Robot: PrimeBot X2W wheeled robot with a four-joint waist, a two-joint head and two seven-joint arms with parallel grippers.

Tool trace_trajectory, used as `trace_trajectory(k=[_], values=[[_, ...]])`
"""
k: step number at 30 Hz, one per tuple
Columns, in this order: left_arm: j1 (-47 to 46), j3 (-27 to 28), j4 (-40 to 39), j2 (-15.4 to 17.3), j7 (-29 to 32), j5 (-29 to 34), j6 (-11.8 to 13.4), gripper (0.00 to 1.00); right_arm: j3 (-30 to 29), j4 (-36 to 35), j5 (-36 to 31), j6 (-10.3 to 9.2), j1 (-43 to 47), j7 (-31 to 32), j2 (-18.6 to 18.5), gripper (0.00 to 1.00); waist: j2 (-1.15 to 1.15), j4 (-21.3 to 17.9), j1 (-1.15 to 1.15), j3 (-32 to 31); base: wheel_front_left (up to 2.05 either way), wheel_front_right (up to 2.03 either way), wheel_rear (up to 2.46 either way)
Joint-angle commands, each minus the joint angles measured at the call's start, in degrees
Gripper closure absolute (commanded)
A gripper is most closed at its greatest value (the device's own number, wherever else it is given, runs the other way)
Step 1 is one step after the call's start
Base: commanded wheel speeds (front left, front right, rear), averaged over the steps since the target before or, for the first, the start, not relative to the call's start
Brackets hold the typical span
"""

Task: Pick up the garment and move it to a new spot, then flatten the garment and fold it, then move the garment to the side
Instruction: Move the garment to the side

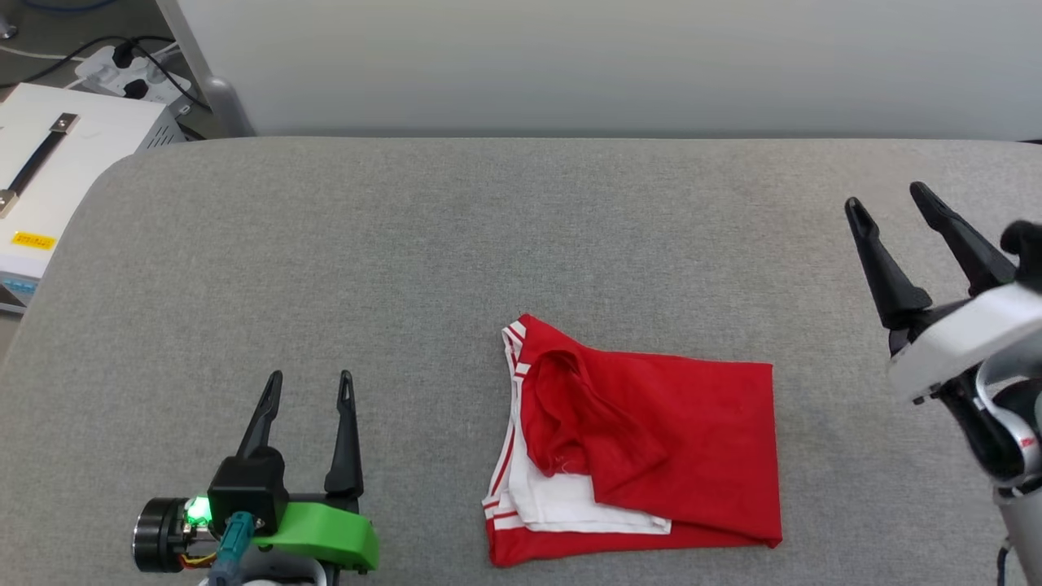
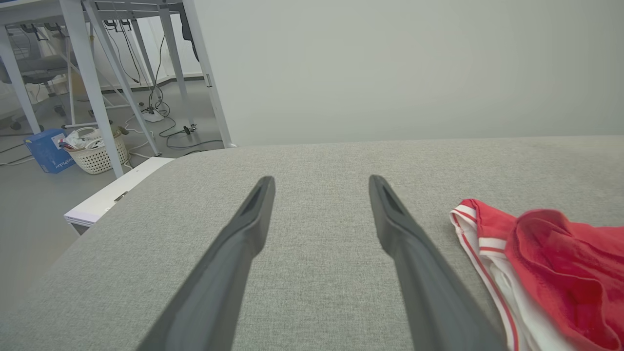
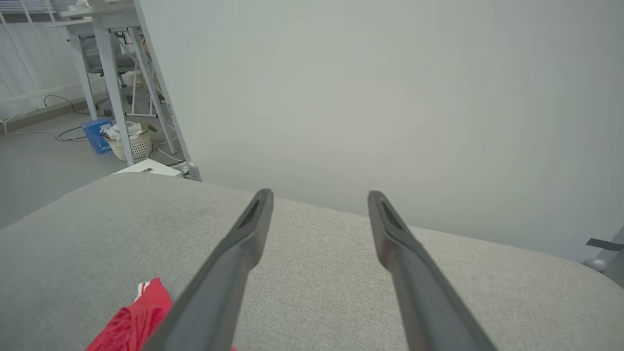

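The garment (image 1: 651,439) lay folded on the grey tabletop (image 1: 407,244), toward its near edge. The left pincer (image 1: 311,382) and the right pincer (image 1: 886,199) stood wide and empty on either side.

The garment (image 1: 692,439) lies folded on the grey tabletop (image 1: 407,244), near the front edge and a little right of centre in the head view. It forms a rough rectangle, wider than it is deep, and lies flat. A smooth red layer covers the top and right, with a straight right edge and a slanting fold line running down toward the lower left. At the left, white fabric shows from under the red, edged with red-and-white striped trim. Near the upper left corner, the red cloth is bunched into a loose, rumpled fold. The bottom edge is red.
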Motion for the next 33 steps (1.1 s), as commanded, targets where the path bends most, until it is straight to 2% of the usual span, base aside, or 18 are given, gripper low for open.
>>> trace_trajectory(k=[1, 8, 10, 14, 17, 21, 29, 32, 33], values=[[-1.0, 0.1, -0.2, -0.2, -0.3, 0.1, -0.4, 0.0, 1.3, 0.2, 2.8, -0.05, -1.9, 4.5, -1.7, 0.0, 0.0, 0.5, 0.0, 0.6, 0.0, 0.0, 0.0], [-1.6, 0.1, -0.6, -0.4, -0.3, 0.2, -0.2, 0.0, 5.2, 2.5, 17.8, -0.05, -4.7, 31.0, -8.1, 0.0, 0.0, 1.1, 0.0, 2.3, 0.0, 0.0, 0.0], [-1.9, 0.1, -0.7, -0.5, -0.3, 0.3, -0.2, 0.0, 5.5, 3.4, 20.9, -0.05, -3.7, 36.5, -9.0, 0.0, 0.0, 1.4, 0.0, 2.9, 0.0, 0.0, 0.0], [-2.7, -0.3, -1.0, -0.7, -0.3, 0.4, -0.2, 0.0, 5.7, 5.4, 25.0, -0.05, -0.5, 42.8, -9.2, 0.0, 0.0, 2.1, 0.0, 4.3, 0.0, 0.0, 0.0], [-3.5, -0.8, -1.1, -0.9, -0.3, 0.5, -0.2, 0.0, 7.1, 6.8, 26.5, -0.05, 2.0, 45.2, -8.7, 0.0, 0.0, 2.7, 0.0, 5.4, 0.0, 0.0, 0.0], [-4.5, -0.9, -0.9, -1.0, -0.3, 0.5, -0.2, 0.0, 9.0, 8.6, 27.6, -0.05, 3.2, 44.8, -7.1, 0.0, 0.0, 3.3, 0.0, 6.6, 0.0, 0.0, 0.0], [-5.9, -1.1, -0.1, -1.1, -0.3, 0.6, -0.5, 0.0, 14.6, 14.9, 27.3, -0.05, 2.3, 39.5, -2.3, 0.0, 0.0, 4.0, 0.0, 8.2, 0.0, 0.0, 0.0], [-6.3, -1.0, 0.2, -1.1, -0.3, 0.6, -0.6, 0.0, 17.1, 16.3, 27.1, -0.05, 1.9, 36.7, -1.6, 0.0, 0.0, 4.1, 0.0, 8.2, 0.0, 0.0, 0.0], [-6.4, -1.0, 0.3, -1.1, -0.3, 0.6, -0.6, 0.0, 17.9, 16.5, 27.2, -0.05, 1.8, 36.1, -1.7, 0.04, 0.0, 4.1, 0.0, 8.1, 0.0, 0.0, 0.0]])
